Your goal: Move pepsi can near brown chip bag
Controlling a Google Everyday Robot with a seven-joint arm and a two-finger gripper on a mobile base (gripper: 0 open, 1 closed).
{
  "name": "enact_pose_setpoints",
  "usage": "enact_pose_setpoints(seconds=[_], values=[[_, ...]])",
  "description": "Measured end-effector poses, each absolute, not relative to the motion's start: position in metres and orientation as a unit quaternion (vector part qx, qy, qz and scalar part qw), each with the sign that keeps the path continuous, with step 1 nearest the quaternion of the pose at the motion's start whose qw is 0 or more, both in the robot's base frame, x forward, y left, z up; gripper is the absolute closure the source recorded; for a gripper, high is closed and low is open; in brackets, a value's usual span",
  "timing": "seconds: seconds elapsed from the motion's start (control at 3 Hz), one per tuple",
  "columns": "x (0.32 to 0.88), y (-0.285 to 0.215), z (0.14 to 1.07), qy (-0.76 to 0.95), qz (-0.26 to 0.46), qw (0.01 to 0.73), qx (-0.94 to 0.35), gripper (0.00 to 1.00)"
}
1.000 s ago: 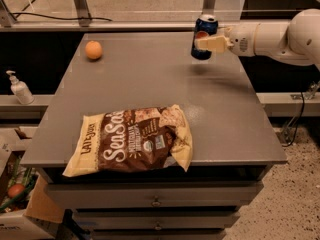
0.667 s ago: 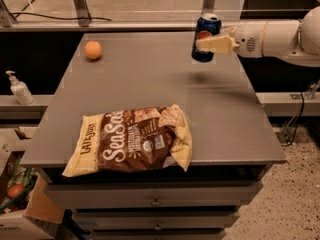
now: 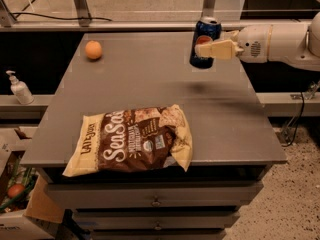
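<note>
The pepsi can (image 3: 205,31), dark blue with a silver top, is at the table's far right, upright in my gripper (image 3: 206,49). The gripper comes in from the right on a white arm and is shut on the can, with one pale finger (image 3: 217,49) across its front. The can appears held slightly above the table, with a faint shadow below it. The brown chip bag (image 3: 134,141), crinkled with pale yellow edges and white lettering, lies flat at the table's front left, well apart from the can.
An orange ball (image 3: 93,49) sits at the far left of the grey table (image 3: 225,119). A soap dispenser (image 3: 19,88) stands on a ledge to the left. Drawers are below the table front. A box with produce (image 3: 15,191) is on the floor at lower left.
The gripper and the can have shifted slightly toward the front. The chip bag and the orange ball have not moved.
</note>
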State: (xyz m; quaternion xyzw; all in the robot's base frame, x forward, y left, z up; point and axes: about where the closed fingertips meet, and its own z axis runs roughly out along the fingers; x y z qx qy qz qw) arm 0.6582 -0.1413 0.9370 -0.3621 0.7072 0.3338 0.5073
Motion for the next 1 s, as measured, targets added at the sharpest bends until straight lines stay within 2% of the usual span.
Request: enact_pose_setpoints(seconds=[0.33,1.0], values=[[0.656,-0.144,0.934,0.703,0.338,0.505,-0.37,1.0],[0.611,-0.155,0.925,0.696,0.353,0.486,-0.394,1.0]])
